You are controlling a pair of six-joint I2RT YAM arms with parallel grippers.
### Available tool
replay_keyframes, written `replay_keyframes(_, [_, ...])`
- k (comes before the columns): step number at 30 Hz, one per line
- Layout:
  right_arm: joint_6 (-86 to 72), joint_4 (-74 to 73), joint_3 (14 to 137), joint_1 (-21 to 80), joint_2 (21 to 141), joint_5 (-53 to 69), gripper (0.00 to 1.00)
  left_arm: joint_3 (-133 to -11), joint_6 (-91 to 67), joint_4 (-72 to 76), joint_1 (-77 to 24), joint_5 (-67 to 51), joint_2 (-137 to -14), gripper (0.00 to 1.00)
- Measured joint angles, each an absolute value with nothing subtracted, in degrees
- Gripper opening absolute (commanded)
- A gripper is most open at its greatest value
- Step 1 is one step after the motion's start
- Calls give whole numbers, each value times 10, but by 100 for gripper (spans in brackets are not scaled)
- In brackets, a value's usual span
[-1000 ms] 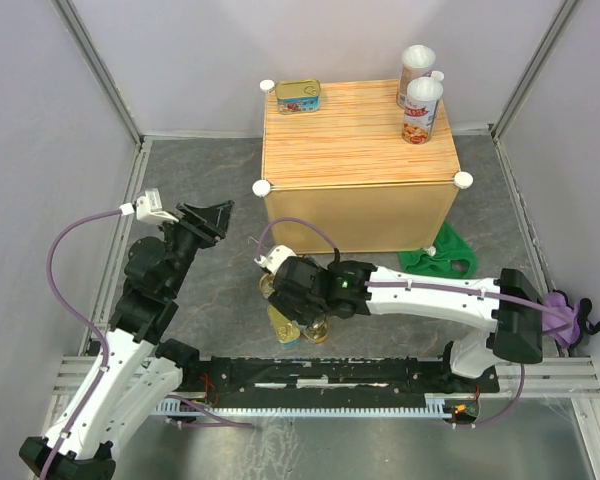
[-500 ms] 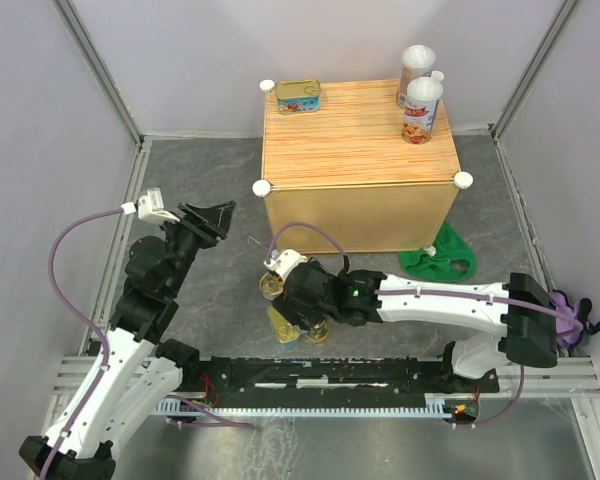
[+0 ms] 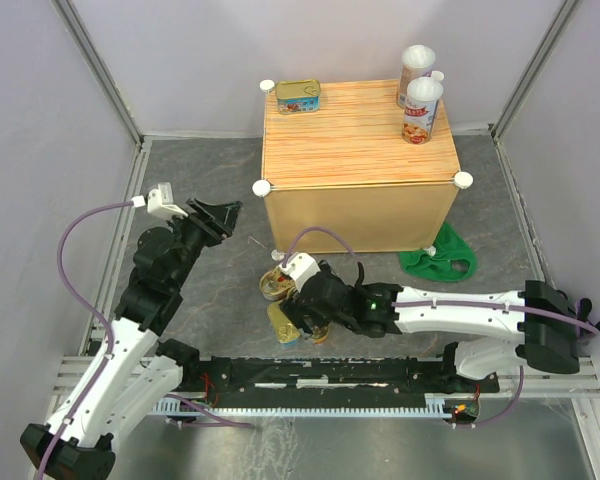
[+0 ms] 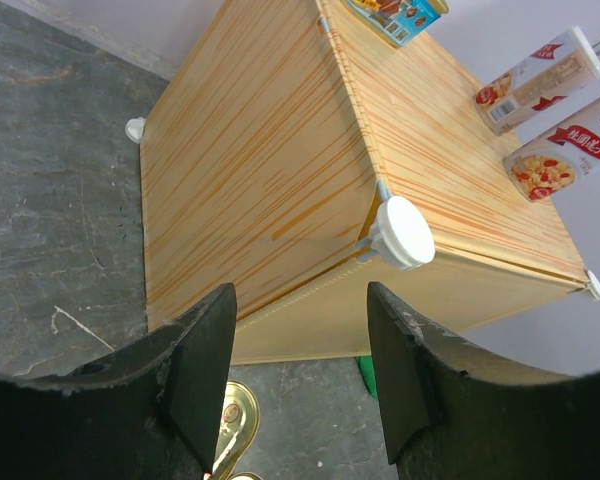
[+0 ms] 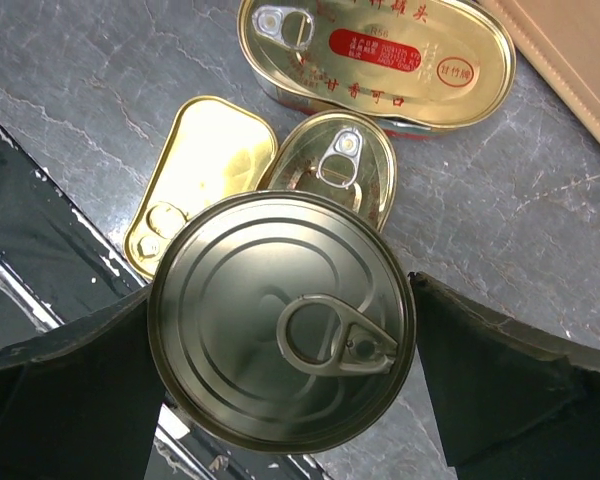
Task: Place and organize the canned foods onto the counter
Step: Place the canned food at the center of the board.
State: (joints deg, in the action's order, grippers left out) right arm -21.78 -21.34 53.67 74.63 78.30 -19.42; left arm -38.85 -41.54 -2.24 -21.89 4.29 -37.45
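The counter (image 3: 360,150) carries a rectangular gold-lidded tin (image 3: 298,96) at its back left and two white-lidded cylinders (image 3: 417,68) (image 3: 422,108) at its back right. My right gripper (image 5: 280,292) is low over the floor in front of the counter, open around a round grey-lidded can (image 5: 240,300) with a pull ring. Under it lie a large oval gold tin with a red label (image 5: 375,50), a small oval gold tin (image 5: 340,165) and a rectangular gold tin (image 5: 205,170). My left gripper (image 3: 218,216) is open and empty, left of the counter.
A green cloth (image 3: 438,258) lies on the floor at the counter's front right corner. The left wrist view shows the counter's side (image 4: 250,180), a white corner knob (image 4: 405,232) and a gold tin (image 4: 235,420) on the grey floor. Grey walls surround the workspace.
My right gripper has turned slightly and opened wider over the floor tins. My left gripper has moved a little right and away from me.
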Motion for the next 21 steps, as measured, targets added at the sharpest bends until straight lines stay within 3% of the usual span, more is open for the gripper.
replay_keyframes(21, [-168, -48, 449, 787, 751, -267, 97, -389, -415, -59, -219, 39, -384, 62])
